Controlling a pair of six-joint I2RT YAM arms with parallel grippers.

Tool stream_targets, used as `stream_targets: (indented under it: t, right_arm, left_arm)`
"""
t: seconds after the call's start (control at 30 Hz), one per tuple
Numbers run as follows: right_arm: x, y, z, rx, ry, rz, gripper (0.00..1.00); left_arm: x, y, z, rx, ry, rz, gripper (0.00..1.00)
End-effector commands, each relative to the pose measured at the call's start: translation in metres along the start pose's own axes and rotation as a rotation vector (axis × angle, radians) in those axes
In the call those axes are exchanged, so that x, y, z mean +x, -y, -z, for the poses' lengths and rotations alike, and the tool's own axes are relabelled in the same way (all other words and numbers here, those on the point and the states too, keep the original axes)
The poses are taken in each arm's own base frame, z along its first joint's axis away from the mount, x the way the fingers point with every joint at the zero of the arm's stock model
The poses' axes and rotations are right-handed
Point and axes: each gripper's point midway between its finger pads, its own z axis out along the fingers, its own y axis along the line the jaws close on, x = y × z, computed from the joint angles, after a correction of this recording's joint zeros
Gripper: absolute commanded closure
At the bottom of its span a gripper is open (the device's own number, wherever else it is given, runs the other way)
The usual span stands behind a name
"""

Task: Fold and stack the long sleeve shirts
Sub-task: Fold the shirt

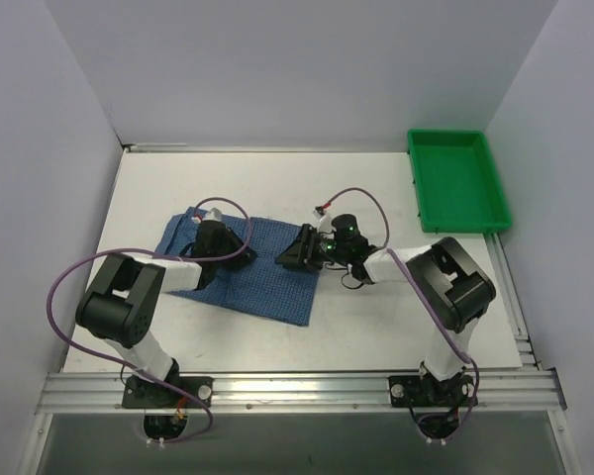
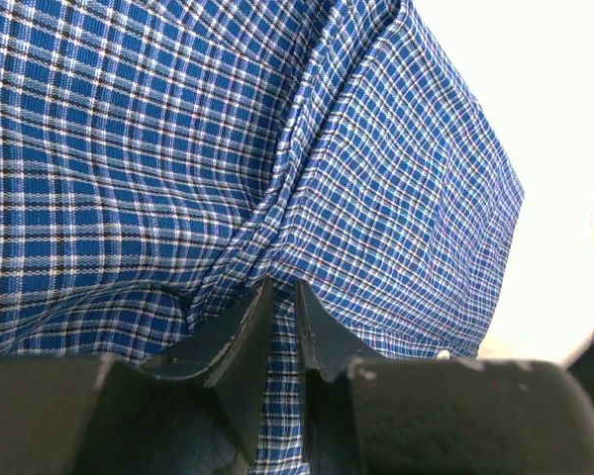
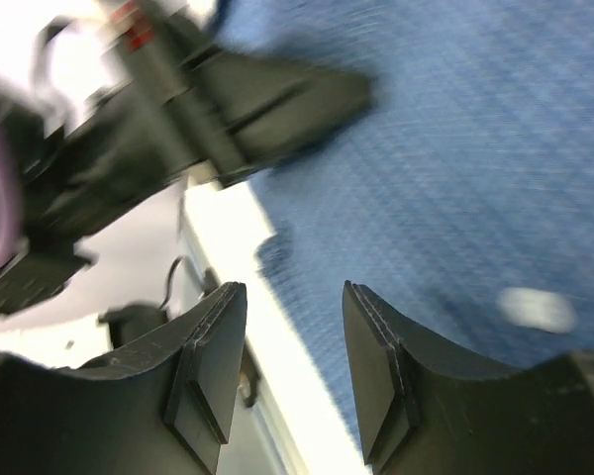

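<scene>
One long sleeve shirt (image 1: 269,285) of blue fine-checked cloth lies folded flat on the white table, left of centre. My left gripper (image 1: 244,253) rests on its upper part. In the left wrist view the left gripper (image 2: 280,289) is part open at a raised fold of the shirt (image 2: 129,148), with checked cloth showing between the fingers. My right gripper (image 1: 295,255) hovers at the shirt's right edge. In the right wrist view the right gripper (image 3: 292,297) is open with nothing between its fingers, above the edge of the shirt (image 3: 475,168) and the bare table.
An empty green tray (image 1: 455,176) stands at the table's back right corner. A blurred white button (image 3: 535,309) shows on the cloth near my right finger. White walls enclose the table on three sides.
</scene>
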Motion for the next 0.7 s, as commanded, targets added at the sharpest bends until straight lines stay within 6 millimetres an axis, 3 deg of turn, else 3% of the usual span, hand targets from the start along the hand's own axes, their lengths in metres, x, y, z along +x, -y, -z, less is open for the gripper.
stream_targets:
  t: [0.0, 0.07, 0.17, 0.27, 0.33, 0.47, 0.67]
  right_arm:
    - [0.010, -0.057, -0.009, -0.108, -0.032, 0.097, 0.56]
    - [0.017, -0.062, -0.019, -0.125, -0.046, 0.108, 0.56]
    - [0.023, -0.052, -0.038, -0.130, -0.060, 0.083, 0.56]
    - [0.036, -0.028, -0.057, -0.104, -0.094, 0.051, 0.56]
    - [0.050, 0.000, -0.065, -0.052, -0.126, 0.019, 0.56]
    - [0.075, 0.034, -0.059, 0.025, -0.180, -0.011, 0.57]
    - [0.093, 0.018, -0.025, 0.013, -0.224, 0.035, 0.57]
  left_arm:
    - [0.014, -0.027, -0.001, -0.084, -0.035, -0.009, 0.74]
    - [0.013, -0.028, -0.001, -0.087, -0.029, -0.016, 0.74]
    - [0.011, -0.027, -0.002, -0.083, -0.027, -0.033, 0.74]
    - [0.012, -0.030, -0.004, -0.093, -0.030, -0.042, 0.74]
    - [0.013, -0.034, -0.006, -0.105, -0.034, -0.043, 0.74]
    - [0.012, -0.037, -0.009, -0.114, -0.032, -0.039, 0.74]
    - [0.004, -0.031, -0.009, -0.101, -0.013, -0.039, 0.74]
